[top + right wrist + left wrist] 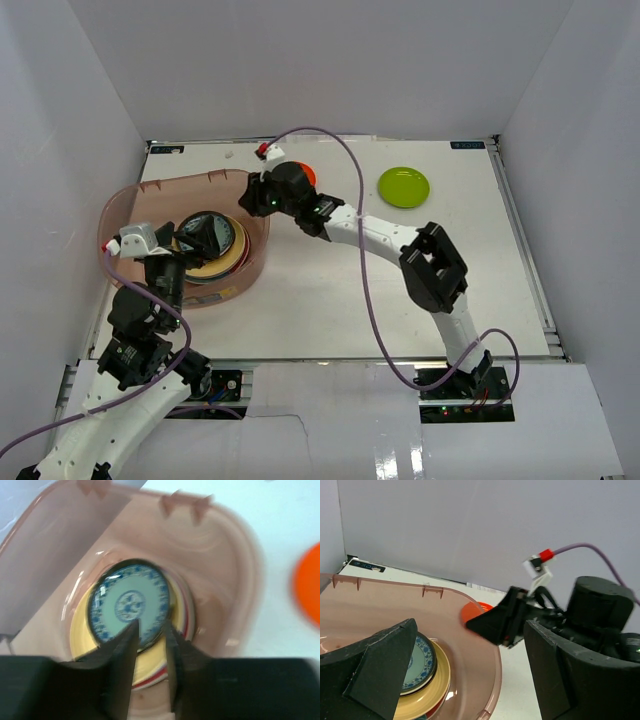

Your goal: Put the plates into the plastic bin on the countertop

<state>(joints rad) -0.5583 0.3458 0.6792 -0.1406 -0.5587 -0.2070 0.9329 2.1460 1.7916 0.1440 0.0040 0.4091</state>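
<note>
sitting in the bin point(112, 212) is a stack topped by the blue-patterned plate point(131, 602), so part of the job looks done. the orange plate point(308, 175) lies on the countertop point(330, 300) just outside the bin's rim, and the green plate point(404, 186) well apart at the back right; both have yet to go in. the right gripper point(151, 626) hangs by the bin's right rim, fingers a narrow gap apart and empty, while the left gripper point(470, 635) is spread wide over the bin, holding nothing.
</note>
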